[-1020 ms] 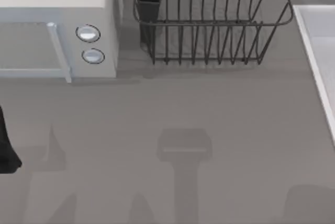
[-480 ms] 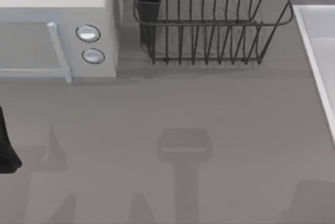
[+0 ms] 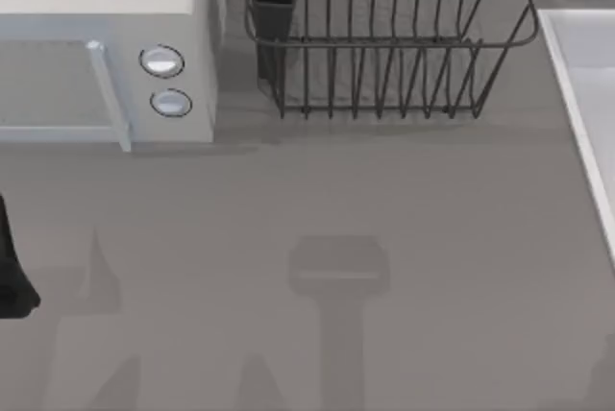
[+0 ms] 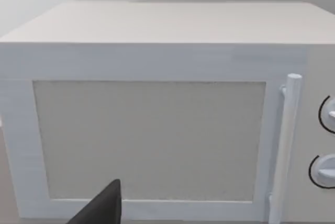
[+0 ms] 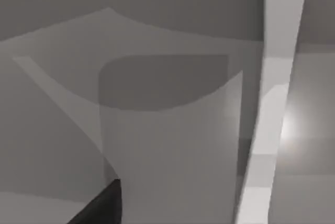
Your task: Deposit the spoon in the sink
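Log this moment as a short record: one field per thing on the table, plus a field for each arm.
sink: pale basin at the table's right edge
wire rack: dark, at the back, left of the sink
white box: two round knobs, back left
left arm: parked at the left edge
right arm: its wrist camera looks at the sink's rim

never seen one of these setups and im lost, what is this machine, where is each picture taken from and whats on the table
It is a rendered simulation of two robot arms at a grey table. One picture looks down from above. There, a white microwave with two round knobs stands at the back left, a dark wire rack at the back middle, and the pale sink runs along the right edge. The dark shape at the left edge is part of the left arm. The other two pictures come from cameras on the wrists: the left one faces the microwave door, the right one looks at the sink's pale rim. No spoon can be seen.
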Robot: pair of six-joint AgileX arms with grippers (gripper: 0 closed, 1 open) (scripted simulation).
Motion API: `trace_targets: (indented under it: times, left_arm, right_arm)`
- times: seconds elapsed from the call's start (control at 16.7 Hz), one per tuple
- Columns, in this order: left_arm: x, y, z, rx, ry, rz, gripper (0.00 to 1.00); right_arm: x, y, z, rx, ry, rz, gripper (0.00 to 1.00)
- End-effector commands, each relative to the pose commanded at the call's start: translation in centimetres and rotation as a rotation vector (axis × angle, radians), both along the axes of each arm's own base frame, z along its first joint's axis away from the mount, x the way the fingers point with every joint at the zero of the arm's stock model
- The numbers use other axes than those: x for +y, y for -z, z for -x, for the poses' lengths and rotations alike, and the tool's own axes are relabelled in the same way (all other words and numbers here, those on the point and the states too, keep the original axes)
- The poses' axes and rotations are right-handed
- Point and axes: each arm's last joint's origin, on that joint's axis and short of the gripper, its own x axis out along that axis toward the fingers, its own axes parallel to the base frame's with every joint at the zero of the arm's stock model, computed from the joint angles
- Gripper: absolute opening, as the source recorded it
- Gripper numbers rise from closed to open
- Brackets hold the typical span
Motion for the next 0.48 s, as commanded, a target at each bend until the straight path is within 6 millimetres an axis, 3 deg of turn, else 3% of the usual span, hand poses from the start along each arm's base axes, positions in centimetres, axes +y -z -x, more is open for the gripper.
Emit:
trace_targets:
  times: [0.18, 0.42, 0.48]
  left_arm:
    - [0.0, 0.0, 0.0, 0.000, 0.000, 0.000, 1.00]
    - [0.0, 0.0, 0.0, 0.000, 0.000, 0.000, 1.00]
    - [0.0, 0.0, 0.0, 0.000, 0.000, 0.000, 1.00]
  right_arm:
    - [0.2, 1.7, 0.4, 0.010, 0.000, -0.004, 1.00]
    - [0.2, 1.8, 0.4, 0.011, 0.000, -0.005, 1.00]
    - [0.2, 1.8, 0.4, 0.011, 0.000, -0.005, 0.92]
